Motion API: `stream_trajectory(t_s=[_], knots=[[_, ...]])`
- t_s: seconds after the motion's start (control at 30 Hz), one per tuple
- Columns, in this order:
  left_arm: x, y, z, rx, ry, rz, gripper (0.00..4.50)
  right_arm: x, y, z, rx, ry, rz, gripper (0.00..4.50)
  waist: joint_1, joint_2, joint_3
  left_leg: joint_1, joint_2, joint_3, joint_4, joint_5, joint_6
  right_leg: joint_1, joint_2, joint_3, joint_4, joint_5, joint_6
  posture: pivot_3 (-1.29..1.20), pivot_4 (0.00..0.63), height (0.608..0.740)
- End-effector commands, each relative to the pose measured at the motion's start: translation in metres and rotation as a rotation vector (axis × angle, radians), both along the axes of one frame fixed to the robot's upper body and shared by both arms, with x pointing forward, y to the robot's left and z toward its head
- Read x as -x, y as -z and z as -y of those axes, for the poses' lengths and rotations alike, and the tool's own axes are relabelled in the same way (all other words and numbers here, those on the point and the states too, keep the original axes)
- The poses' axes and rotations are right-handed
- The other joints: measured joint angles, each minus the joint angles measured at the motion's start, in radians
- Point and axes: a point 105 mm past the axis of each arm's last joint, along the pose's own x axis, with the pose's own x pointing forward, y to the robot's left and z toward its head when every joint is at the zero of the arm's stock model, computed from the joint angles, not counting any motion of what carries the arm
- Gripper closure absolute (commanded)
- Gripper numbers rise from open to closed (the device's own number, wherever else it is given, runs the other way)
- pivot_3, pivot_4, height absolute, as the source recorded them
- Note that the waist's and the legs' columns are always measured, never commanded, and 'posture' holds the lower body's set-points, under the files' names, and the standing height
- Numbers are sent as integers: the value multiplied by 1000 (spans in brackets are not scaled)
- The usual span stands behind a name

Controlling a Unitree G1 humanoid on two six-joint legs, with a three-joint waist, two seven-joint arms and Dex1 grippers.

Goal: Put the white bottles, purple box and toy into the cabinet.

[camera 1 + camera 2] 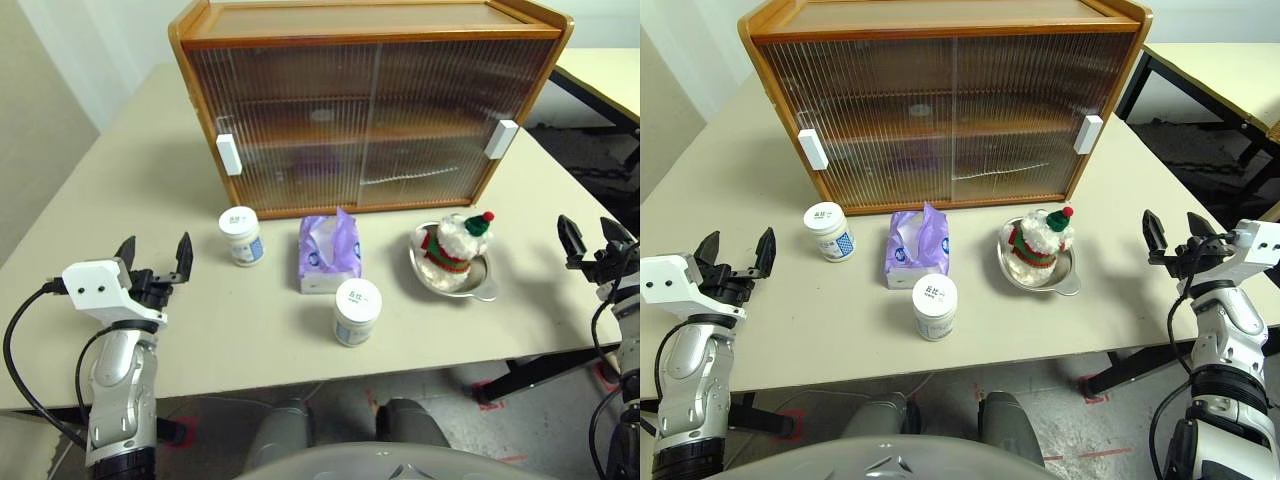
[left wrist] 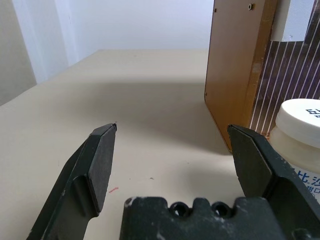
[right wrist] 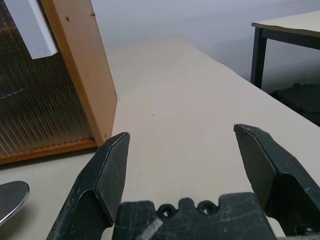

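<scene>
Two white bottles stand on the beige table: one (image 1: 242, 236) left of the purple box (image 1: 329, 253), the other (image 1: 356, 312) in front of it. The toy (image 1: 458, 243), white with a red-green hat, sits in a shallow metal dish (image 1: 482, 286) to the right. Behind them stands the cabinet (image 1: 370, 100), its ribbed doors shut, white handles (image 1: 228, 154) at both ends. My left gripper (image 1: 155, 259) hovers open at the table's left front, apart from the nearer bottle (image 2: 300, 135). Open and empty, my right gripper (image 1: 1171, 236) hovers over the table near its right edge.
A second table (image 1: 1230, 70) with black legs stands at the far right. The dish rim (image 3: 10, 197) shows beside the cabinet's corner in the right wrist view. Bare tabletop (image 1: 120, 180) runs left of the cabinet.
</scene>
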Motion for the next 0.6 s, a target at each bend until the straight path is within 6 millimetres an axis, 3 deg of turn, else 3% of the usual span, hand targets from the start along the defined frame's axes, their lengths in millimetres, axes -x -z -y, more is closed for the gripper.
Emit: stream_trajectory(t_s=[0.03, 0.2, 0.27, 0.43, 0.6], knots=[[-2, 1, -2, 0, -6, -4, 0, -6, -18, -7, 9, -29, 64, 18, 0, 0, 0, 0, 0, 0, 0, 0, 0, 0, 0, 0, 0, 0, 0, 39, 0, 740], [-9, -6, -9, -9, -13, 10, 0, -15, -74, -26, -24, -143, 227, 18, -4, 1, 0, 0, 0, 0, 0, 0, 0, -1, 1, 0, 0, 1, 0, 31, 0, 740], [-10, -8, -13, -13, -17, 11, 0, -15, -97, -38, -27, -206, 281, 18, -5, 1, 0, 0, 2, 0, 0, 0, 0, -1, 2, 0, 0, 5, 8, 31, 0, 740], [-17, -11, -16, -21, -5, 11, 0, -10, -130, -75, -54, -404, 335, 18, 0, 0, -1, 0, 6, 0, 0, 0, -1, -4, 4, -2, -2, 8, 9, -1, 0, 740], [-25, -18, -19, -32, 9, 27, 0, 2, -147, -116, -48, -644, 320, 18, 0, 0, -1, -1, 6, 0, 0, -1, -1, -6, -1, -4, -3, 10, 7, -12, 0, 740]])
